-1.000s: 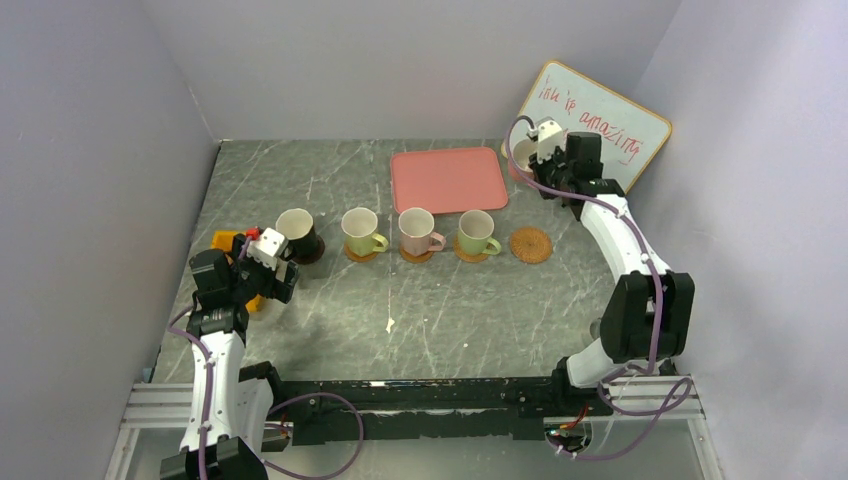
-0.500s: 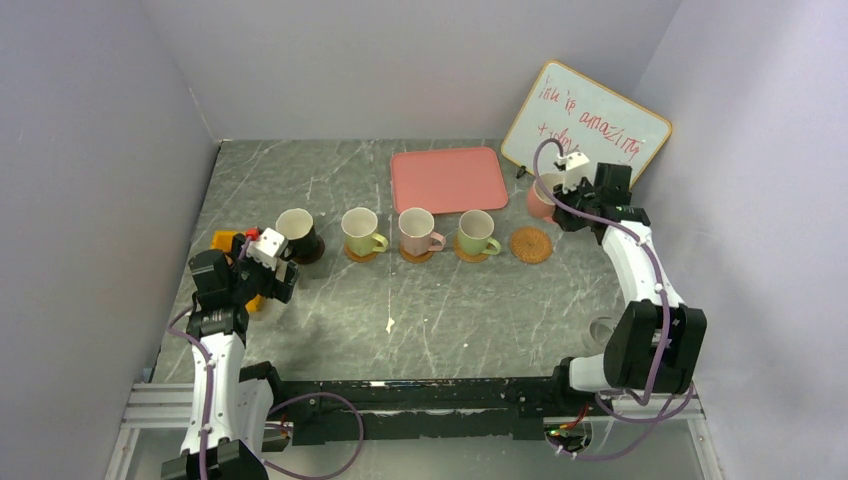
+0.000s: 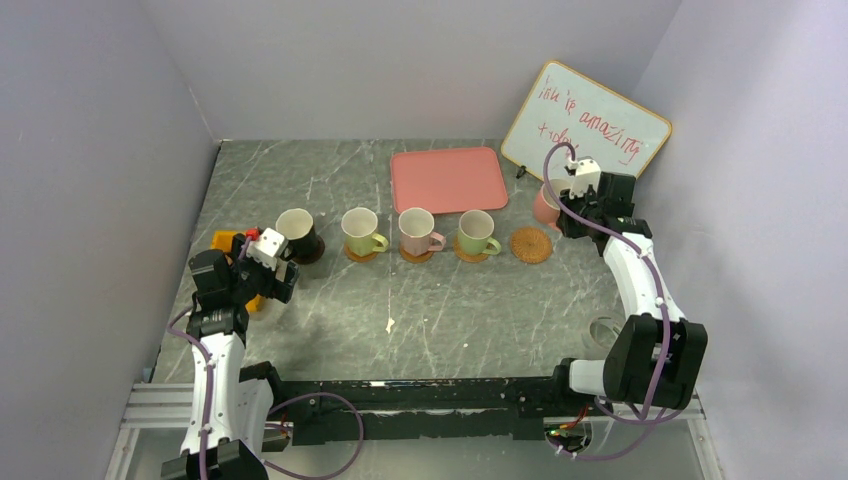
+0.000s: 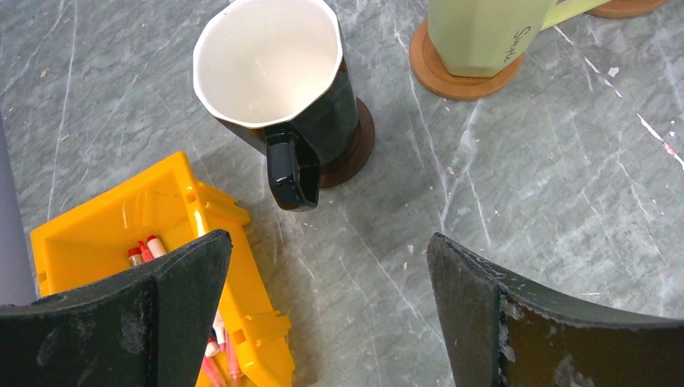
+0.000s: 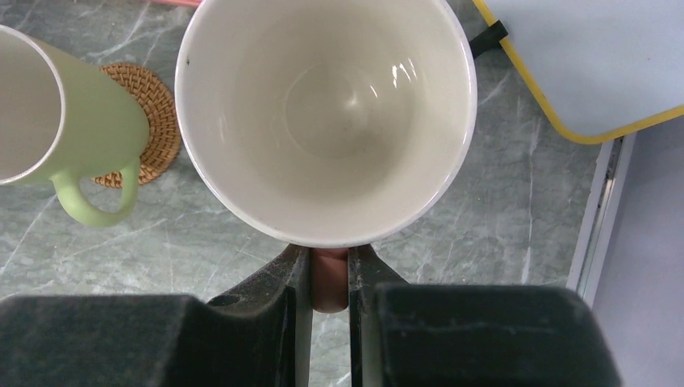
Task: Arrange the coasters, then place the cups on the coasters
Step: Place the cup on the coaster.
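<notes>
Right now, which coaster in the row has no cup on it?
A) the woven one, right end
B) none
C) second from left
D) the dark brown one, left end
A: the woven coaster at the right end lies bare, while the right gripper holds the pink cup by its handle.

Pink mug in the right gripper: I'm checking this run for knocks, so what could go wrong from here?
1. The right gripper pinches the pink mug only by its handle, so it could tilt or slip in transit.
2. The bare coaster lies close beside the green mug, whose handle points toward it; an off-centre descent could bump that mug or land half off.
</notes>
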`<action>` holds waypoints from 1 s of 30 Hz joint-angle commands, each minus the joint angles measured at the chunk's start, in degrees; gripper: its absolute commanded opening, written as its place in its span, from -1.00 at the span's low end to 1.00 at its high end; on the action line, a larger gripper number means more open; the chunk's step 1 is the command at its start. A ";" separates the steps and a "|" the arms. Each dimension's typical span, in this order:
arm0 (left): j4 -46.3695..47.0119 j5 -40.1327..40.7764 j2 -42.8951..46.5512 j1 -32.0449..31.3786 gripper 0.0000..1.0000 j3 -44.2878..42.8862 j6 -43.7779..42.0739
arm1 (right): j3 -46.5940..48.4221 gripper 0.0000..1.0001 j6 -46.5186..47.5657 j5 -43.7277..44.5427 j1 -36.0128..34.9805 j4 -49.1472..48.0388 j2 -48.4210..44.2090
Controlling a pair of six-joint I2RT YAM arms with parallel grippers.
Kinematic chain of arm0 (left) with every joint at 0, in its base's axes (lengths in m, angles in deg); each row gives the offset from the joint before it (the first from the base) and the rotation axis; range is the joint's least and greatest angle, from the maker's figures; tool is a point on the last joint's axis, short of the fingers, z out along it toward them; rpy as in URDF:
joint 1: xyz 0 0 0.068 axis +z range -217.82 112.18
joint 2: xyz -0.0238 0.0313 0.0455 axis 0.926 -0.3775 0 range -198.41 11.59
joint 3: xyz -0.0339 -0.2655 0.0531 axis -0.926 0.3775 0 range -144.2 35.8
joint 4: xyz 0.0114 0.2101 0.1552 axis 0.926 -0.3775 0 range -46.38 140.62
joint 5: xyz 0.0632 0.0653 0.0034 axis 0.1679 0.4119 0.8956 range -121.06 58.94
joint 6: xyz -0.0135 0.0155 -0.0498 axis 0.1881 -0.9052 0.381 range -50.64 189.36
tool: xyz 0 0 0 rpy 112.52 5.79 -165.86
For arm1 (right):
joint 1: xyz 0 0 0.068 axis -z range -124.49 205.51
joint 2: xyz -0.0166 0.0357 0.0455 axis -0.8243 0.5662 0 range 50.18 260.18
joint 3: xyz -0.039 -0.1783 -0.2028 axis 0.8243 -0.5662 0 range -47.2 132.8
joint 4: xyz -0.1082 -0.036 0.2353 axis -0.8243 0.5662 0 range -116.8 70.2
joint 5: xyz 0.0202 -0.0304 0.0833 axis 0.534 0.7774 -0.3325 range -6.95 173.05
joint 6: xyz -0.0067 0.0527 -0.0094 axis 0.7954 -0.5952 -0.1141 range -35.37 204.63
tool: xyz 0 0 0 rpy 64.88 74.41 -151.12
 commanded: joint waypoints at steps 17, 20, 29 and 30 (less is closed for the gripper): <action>1.28 -0.58 0.25 0.26 0.93 -0.35 -1.19 | -1.67 -1.00 0.64 -4.67 0.08 -3.45 -0.58; 1.29 -0.49 0.27 0.26 0.93 -0.35 -1.11 | -1.87 -1.00 0.54 -3.98 0.08 -3.82 -0.08; 1.28 -0.50 -0.08 0.27 0.93 -0.43 -1.19 | -3.16 -1.00 1.54 -3.46 -0.33 -5.75 1.45; 1.28 -0.58 0.00 0.27 0.93 -0.47 -1.19 | -3.47 -1.00 1.65 -3.06 -0.50 -6.17 1.19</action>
